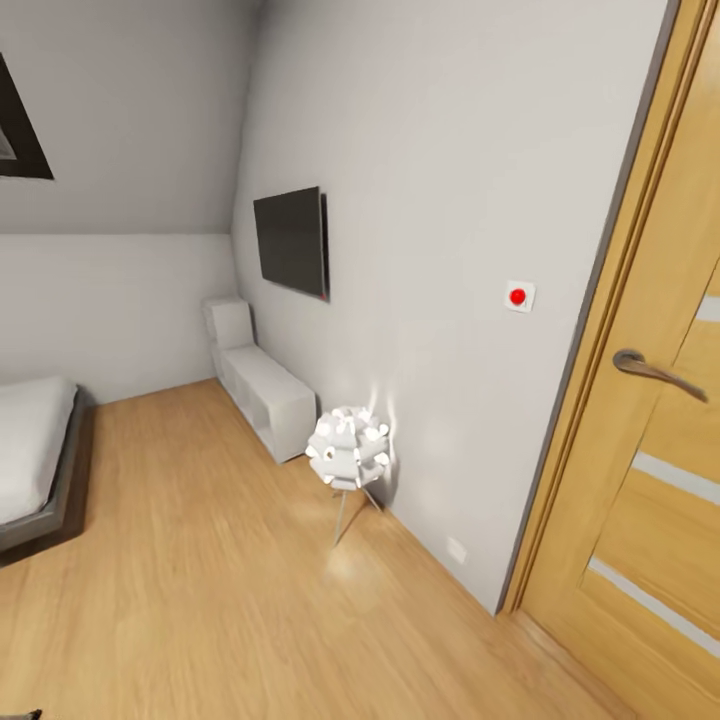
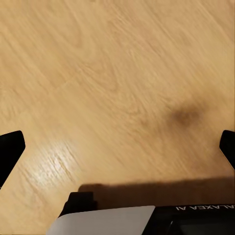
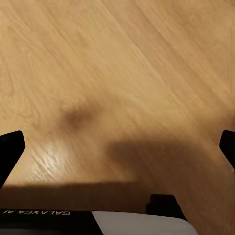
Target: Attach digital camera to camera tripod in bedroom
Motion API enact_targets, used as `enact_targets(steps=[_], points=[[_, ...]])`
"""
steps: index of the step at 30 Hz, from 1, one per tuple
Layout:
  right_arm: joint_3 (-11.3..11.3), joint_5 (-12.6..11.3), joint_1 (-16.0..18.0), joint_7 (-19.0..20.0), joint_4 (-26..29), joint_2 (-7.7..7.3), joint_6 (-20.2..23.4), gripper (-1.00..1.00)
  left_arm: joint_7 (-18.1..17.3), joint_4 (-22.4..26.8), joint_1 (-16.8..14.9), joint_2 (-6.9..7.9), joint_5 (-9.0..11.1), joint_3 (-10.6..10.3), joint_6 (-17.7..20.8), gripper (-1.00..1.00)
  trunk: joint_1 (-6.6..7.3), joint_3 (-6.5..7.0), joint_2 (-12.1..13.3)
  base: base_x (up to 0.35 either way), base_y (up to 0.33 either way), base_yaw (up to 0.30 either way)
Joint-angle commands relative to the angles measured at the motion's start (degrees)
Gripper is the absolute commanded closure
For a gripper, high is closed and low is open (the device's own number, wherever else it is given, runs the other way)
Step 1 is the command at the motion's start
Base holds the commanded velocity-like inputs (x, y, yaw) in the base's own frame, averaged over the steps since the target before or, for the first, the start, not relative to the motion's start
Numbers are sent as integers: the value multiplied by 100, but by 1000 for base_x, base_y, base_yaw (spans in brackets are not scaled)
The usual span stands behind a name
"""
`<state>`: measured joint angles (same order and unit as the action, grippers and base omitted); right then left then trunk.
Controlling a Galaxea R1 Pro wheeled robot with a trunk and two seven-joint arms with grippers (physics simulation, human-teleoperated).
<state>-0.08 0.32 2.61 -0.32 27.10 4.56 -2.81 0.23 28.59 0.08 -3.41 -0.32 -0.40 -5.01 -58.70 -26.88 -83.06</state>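
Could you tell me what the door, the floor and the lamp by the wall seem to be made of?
The door looks like honey-coloured wood veneer, showing grain, with pale inset strips that may be frosted glass and a dull metal handle. The floor looks like light wood planks with a soft sheen, given the grain and reflections. The lamp seems white plastic or paper on thin metal legs.

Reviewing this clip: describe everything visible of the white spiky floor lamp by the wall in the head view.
The floor lamp has a roughly spherical white shade built of many small pointed, petal-like pieces, apparently lit, with a pale glow on the grey wall behind. It stands upright on thin, splayed metal-looking legs on the wood plank floor, close beside the wall, between the low white shelf and the wooden door. Nothing else touches it.
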Motion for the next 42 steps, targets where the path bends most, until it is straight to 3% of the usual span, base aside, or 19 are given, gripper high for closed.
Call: enact_targets(steps=[1, 8, 34, 42], points=[[-1, 3, 2, -3, -3, 1, -18, -100, 1, 6, 1, 0, -3, -4, -9, -100, -3, -5, -2, 285, -181, 285], [-1, 3, 2, -3, -11, 1, -18, -100, -5, 6, 1, 3, -3, -4, -9, -100, -3, -5, -2, 240, -165, 285], [-1, 3, 2, -3, -3, 1, -18, -100, -5, 6, 1, 1, -12, -4, -9, -100, -3, -5, -2, 10, -7, 285], [-1, 3, 2, -3, -3, 1, -18, -100, -5, 6, 1, -1, -12, -4, -9, -100, -3, -5, -2, 163, -119, 285]])
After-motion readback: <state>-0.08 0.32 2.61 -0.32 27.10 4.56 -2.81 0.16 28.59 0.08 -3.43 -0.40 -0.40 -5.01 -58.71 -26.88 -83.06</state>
